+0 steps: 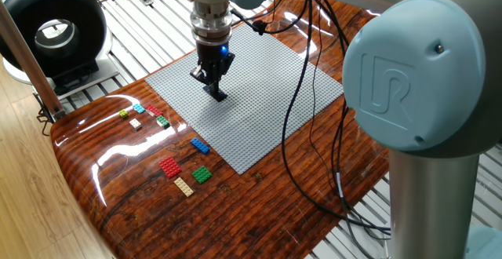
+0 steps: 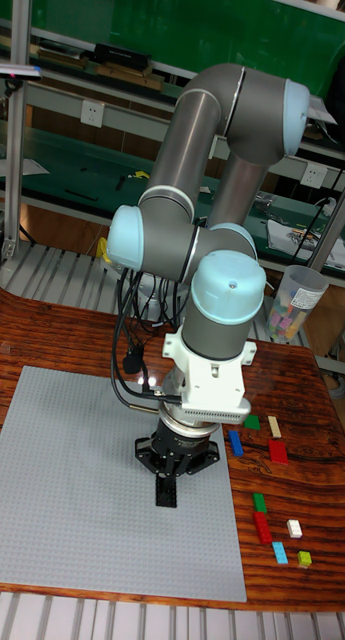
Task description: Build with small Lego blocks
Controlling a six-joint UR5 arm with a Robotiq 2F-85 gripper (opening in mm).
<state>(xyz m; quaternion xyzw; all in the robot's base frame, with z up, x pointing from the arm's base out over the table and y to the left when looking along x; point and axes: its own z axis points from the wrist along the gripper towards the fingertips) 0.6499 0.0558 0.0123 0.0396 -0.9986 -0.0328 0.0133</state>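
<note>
My gripper [image 1: 216, 95] points straight down over the left part of the grey baseplate [image 1: 267, 102], its tips at or just above the studs. The fingers [image 2: 168, 494] sit pressed together, shut, and no brick shows between them. The small Lego blocks lie loose on the wooden table beside the plate: blue [image 1: 200, 145], red [image 1: 170, 166], green [image 1: 202, 174] and tan [image 1: 183, 186] near the plate's front corner. Further left lie yellow-green [image 1: 124, 114], light blue [image 1: 139, 108], white [image 1: 136, 122] and a red-and-green pair [image 1: 158, 116]. In the tall fixed view they lie right of the plate [image 2: 82, 480], such as the dark blue one [image 2: 235, 443].
The arm's large joint [image 1: 423, 78] fills the right foreground. Black cables [image 1: 310, 141] trail across the plate's right edge and the table. A black ring-shaped device [image 1: 51, 27] stands off the table at the back left. A cup of coloured pieces [image 2: 292, 302] stands at the table's far side.
</note>
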